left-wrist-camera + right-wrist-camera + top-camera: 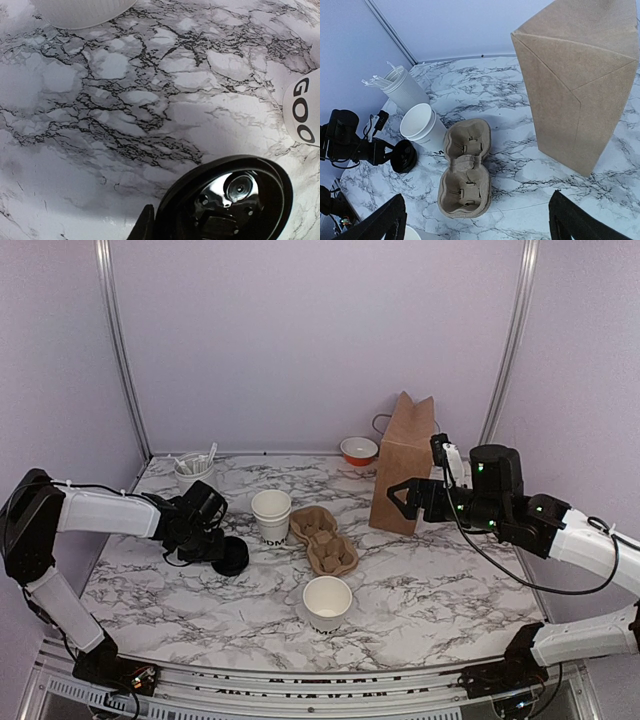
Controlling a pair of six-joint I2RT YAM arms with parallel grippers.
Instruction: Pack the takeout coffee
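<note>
- Top external view: marble table (pixel 450 590) with one white cup and a nested stack of two, both open-topped and white inside, with nothing to be seen in them.
- Rear stack (pixel 271 515), dark lettering on its side, upright just left of a cardboard carrier (pixel 322 538); front cup (pixel 327 602), upright near the table's front edge, apart from the carrier.
- Black lid (pixel 231 556) off all the cups, left of the rear stack, at the tip of the left gripper (pixel 213 543); cannot tell which cup belongs to it.
- Left wrist view: one finger (pixel 145 225) against the lid's rim, the other lost in the dark; cannot tell whether clamped.
- Carrier: two wells, both bare.
- Ribbed white holder (pixel 193 473) at the back left, white utensils (pixel 205 455) standing in it.
- Brown paper bag (pixel 405 462) upright at the back right; orange bowl (pixel 358 450) just beside it, white inside.
- Right gripper (pixel 397 500) raised near the bag, fingers spread wide, holding nothing.
</note>
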